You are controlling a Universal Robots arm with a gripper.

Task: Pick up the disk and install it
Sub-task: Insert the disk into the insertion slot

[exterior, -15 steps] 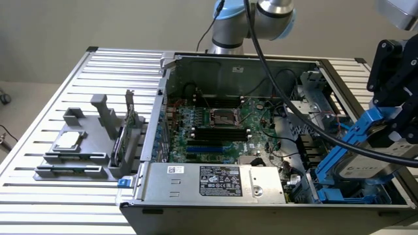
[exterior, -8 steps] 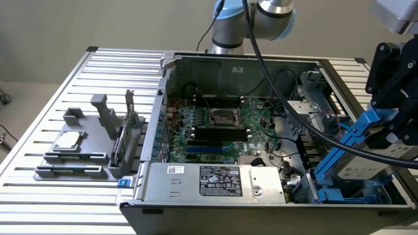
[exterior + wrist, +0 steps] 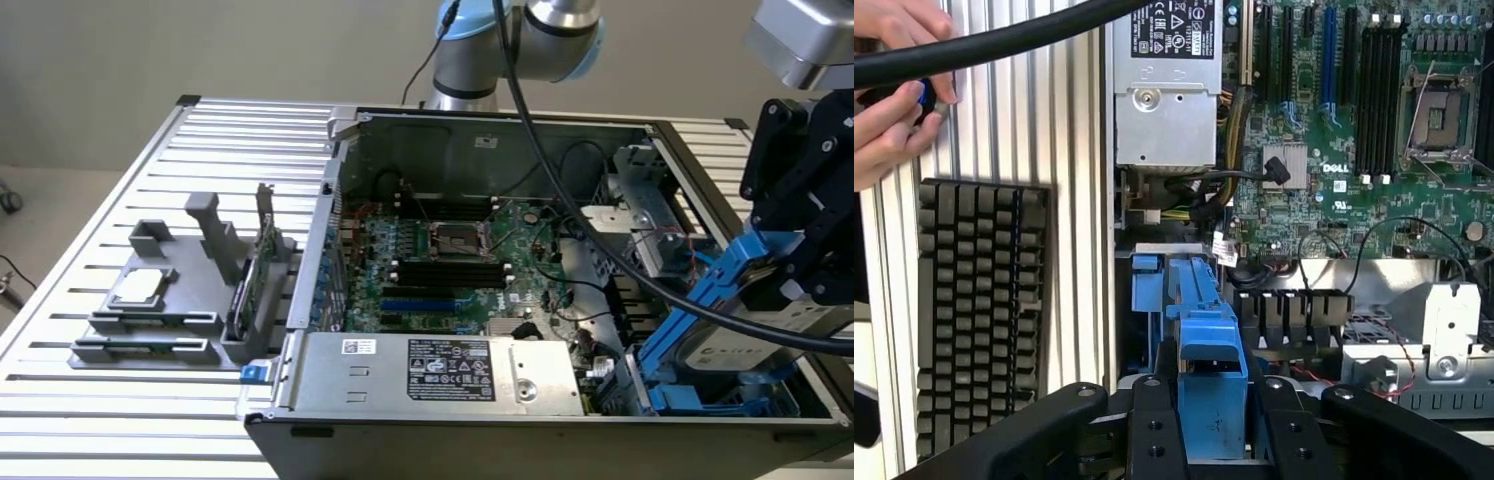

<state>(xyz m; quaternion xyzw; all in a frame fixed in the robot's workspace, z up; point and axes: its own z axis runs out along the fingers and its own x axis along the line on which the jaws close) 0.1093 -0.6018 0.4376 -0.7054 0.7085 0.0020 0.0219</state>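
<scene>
**Clearance check: open computer case, crowded at the exterior view's right, open over the board.**

The open-topped black steel computer case (image 3: 334, 190) lies on the slatted aluminium table (image 3: 120, 420), so the green motherboard (image 3: 454, 250) is reachable from above. A thick black cable (image 3: 667, 287) sags across that opening toward the black gripper (image 3: 801, 270). The gripper is clamped on the tilted silver-grey metal disk (image 3: 741, 350) in its bright blue plastic carrier. Together they take up the space over the corner bay, hemmed in by the silver power supply box (image 3: 441, 370) and the bare metal drive cage (image 3: 641, 210). A grey plastic fixture (image 3: 174, 290) stands just beside the case wall, leaving a narrow gap. In the wrist view, a black keyboard (image 3: 979, 310) lies on the slats near the case, with a bare strip between. A person's hand (image 3: 889, 110) is just beyond the keyboard's end, close to the cable.
</scene>
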